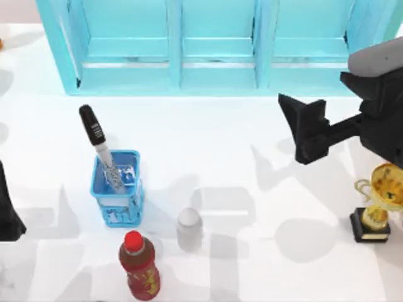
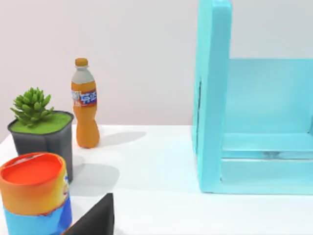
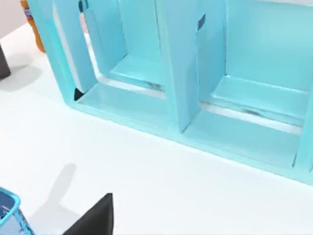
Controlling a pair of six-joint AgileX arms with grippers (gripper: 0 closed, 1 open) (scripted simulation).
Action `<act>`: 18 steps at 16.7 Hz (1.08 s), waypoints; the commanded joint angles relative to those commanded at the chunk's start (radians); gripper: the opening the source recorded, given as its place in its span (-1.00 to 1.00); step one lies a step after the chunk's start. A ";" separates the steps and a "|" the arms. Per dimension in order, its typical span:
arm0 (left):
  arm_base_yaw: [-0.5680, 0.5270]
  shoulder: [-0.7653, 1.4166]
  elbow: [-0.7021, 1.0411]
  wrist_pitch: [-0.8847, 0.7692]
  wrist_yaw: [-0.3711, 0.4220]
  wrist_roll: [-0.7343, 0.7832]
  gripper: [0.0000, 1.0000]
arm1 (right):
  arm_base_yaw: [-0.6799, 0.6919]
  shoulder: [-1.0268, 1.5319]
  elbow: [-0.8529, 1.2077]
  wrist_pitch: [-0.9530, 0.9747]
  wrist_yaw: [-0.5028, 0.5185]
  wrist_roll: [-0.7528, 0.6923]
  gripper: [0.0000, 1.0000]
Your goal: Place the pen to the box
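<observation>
In the top view the pen (image 1: 99,143) stands tilted in the small blue mesh basket (image 1: 118,199) towards the tabletop's left side, black cap up and leaning towards the cyan cabinet (image 1: 214,44) that runs along the far edge. The basket props it upright, which leaves the barrel free for a pinch from above. The right gripper (image 1: 301,132) hangs over the right half of the tabletop, just in front of the cabinet, well apart from the pen; its black fingers stand spread with nothing between them, so I judge the reach has yet to come. A sliver of the left arm (image 1: 7,214) sits at the left edge, parked. Near the front edge stand a red-capped bottle (image 1: 140,264) and a small white bottle (image 1: 189,228); a gold trophy (image 1: 380,202) stands at the right edge.

The left wrist view looks across the tabletop at an orange soda bottle (image 2: 85,105), a potted succulent (image 2: 40,128), an orange-lidded can (image 2: 34,193) and the cabinet's end wall. I cannot tell how the left gripper's fingers stand.

The right wrist view takes in the cabinet's open compartments and one corner of the basket (image 3: 11,210).
</observation>
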 joint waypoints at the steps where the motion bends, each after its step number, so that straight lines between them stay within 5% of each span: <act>1: 0.000 0.000 0.000 0.000 0.000 0.000 1.00 | 0.046 0.094 0.054 0.011 0.001 0.012 1.00; 9: 0.000 0.000 0.000 0.000 0.000 0.000 1.00 | 0.326 0.665 0.363 0.072 0.005 0.081 1.00; 18: 0.000 0.000 0.000 0.000 0.000 0.000 1.00 | 0.359 0.739 0.395 0.077 0.003 0.088 1.00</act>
